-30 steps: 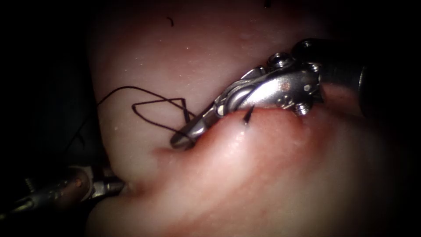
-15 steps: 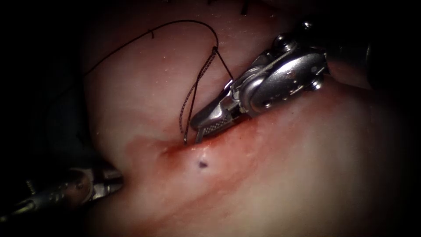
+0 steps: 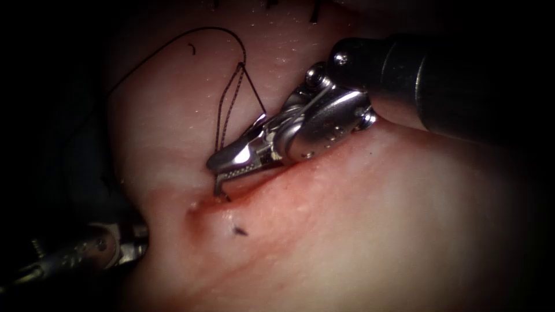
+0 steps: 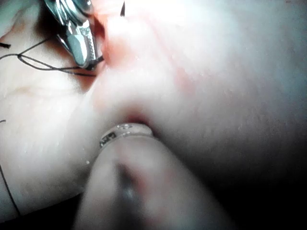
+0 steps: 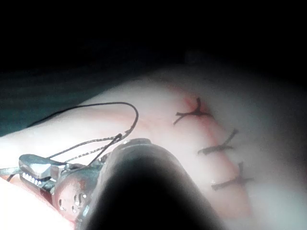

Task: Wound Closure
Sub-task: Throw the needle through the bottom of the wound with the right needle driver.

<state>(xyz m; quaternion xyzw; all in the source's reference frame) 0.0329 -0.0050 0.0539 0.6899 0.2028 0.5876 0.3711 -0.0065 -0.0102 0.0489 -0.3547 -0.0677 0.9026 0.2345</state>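
The right gripper comes in from the right and lies along the cut in the tissue, its tip at the cut's near-left end. Its jaws stand a little apart, the toothed lower face showing in the endoscope view, and between the tips a short dark piece drops down to the tissue at the cut; whether this is the needle or the thread cannot be told, and whether the jaws truly clamp it cannot be told either. The thread rises from the jaws as a narrow twisted double strand on the left side of the cut, meets in a small knot-like point farther back, and from there a single strand arcs away to the far left. A small dark mark sits on the tissue just right of the cut's end. Red fluid stains the cut's edges.

The left gripper presses against the tissue's near-left edge; its jaw opening cannot be told.

In the right wrist view, three finished stitches cross the cut farther along.
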